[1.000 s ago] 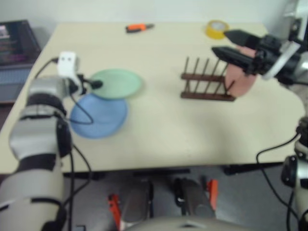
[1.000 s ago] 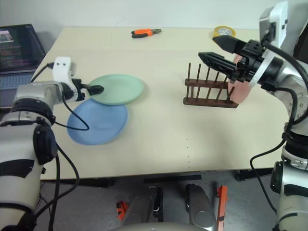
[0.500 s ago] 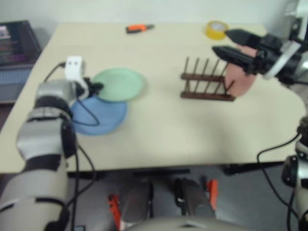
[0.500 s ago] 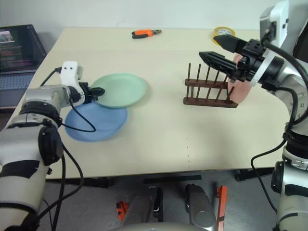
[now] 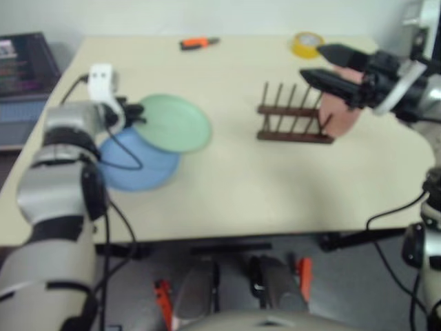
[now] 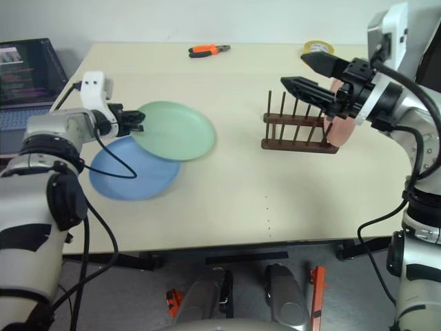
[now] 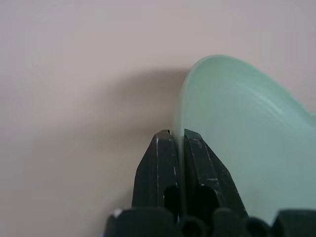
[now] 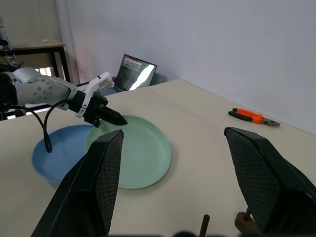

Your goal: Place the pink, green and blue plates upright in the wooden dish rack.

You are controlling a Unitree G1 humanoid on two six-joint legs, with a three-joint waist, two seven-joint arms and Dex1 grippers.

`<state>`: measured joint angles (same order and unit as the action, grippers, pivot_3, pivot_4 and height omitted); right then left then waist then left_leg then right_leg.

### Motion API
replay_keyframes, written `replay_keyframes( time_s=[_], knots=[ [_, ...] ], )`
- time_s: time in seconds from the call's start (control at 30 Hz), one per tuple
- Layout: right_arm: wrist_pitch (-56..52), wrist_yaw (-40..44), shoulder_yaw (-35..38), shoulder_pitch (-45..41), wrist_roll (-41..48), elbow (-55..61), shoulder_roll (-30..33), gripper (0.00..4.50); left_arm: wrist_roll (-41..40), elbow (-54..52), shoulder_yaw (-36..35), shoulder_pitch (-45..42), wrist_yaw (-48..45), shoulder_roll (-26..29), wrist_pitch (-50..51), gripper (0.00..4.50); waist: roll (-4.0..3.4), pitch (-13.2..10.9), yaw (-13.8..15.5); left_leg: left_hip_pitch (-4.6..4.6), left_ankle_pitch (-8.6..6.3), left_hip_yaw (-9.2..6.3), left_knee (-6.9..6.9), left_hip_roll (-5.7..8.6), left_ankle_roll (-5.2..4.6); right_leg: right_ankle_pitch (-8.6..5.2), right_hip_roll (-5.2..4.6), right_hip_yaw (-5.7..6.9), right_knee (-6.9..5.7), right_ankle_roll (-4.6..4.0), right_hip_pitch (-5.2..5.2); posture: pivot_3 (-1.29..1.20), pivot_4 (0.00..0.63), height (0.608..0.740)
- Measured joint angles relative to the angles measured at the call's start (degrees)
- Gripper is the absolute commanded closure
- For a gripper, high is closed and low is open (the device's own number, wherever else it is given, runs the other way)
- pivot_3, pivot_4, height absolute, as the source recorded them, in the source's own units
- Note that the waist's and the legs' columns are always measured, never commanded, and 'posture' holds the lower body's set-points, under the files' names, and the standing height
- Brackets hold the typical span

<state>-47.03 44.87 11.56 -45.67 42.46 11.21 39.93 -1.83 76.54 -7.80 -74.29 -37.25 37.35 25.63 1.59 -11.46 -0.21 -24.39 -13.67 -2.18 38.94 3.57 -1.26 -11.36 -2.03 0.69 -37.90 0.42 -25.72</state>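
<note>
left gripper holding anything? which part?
Yes: the left gripper is shut on the green plate, pinching its rim at the edge nearest the arm.

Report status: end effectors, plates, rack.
Left end effector shut on green plate rim. Right end effector open above rack. Pink plate racked; blue plate flat.

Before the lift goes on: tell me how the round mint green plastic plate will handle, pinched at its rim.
The mint green plate probably stays stiff: it keeps its shape, pinched by the left gripper. Likely light. Its smooth rim could pivot or slip between the fingers.
</note>
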Motion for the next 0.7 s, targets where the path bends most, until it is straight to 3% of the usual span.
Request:
replay_keyframes(
  time_s=[0.23, 0.37, 0.6, 0.7],
  knots=[
    [0.3, 0.9, -3.0, -1.2, 1.4, 1.2, -4.2, 1.0, -0.5, -0.7, -0.7, -3.2, -2.5, 2.1, 1.0, 4.48, 0.02, 0.0, 0.0, -0.01, 0.0, 0.0, 0.0, 0.0, 0.0, 0.0, 0.01, 0.0, 0.01, 0.0, -0.01, 0.0, 0.15, 0.74],
    [2.3, 2.7, -9.5, -4.4, 0.1, 1.7, -8.5, 1.0, -2.2, -2.3, -1.7, -7.8, -4.4, 2.3, 3.1, 4.48, 0.03, 0.0, 0.0, -0.01, 0.0, -0.01, 0.01, 0.0, 0.0, 0.0, 0.02, 0.02, 0.0, 0.01, -0.02, 0.0, 0.15, 0.74],
    [17.2, 4.9, -32.5, -7.9, -22.6, -5.5, -13.7, 1.0, 0.4, -9.8, 3.6, -12.0, -6.7, 0.2, 3.9, 4.48, 0.04, 0.0, -0.4, 0.01, 0.05, 0.02, 0.01, 0.02, 0.08, -0.01, 0.03, -0.01, -0.04, 0.01, -0.04, 0.0, 0.15, 0.74],
    [22.5, 4.9, -38.2, -8.2, -30.4, -10.1, -16.0, 1.0, 1.1, -12.9, 5.5, -11.4, -7.3, -1.1, 4.4, 4.48, 0.04, 0.0, -0.4, 0.0, 0.08, 0.01, 0.01, 0.02, 0.14, 0.0, 0.03, -0.03, -0.06, 0.01, -0.08, 0.0, 0.15, 0.74]
  ],
)
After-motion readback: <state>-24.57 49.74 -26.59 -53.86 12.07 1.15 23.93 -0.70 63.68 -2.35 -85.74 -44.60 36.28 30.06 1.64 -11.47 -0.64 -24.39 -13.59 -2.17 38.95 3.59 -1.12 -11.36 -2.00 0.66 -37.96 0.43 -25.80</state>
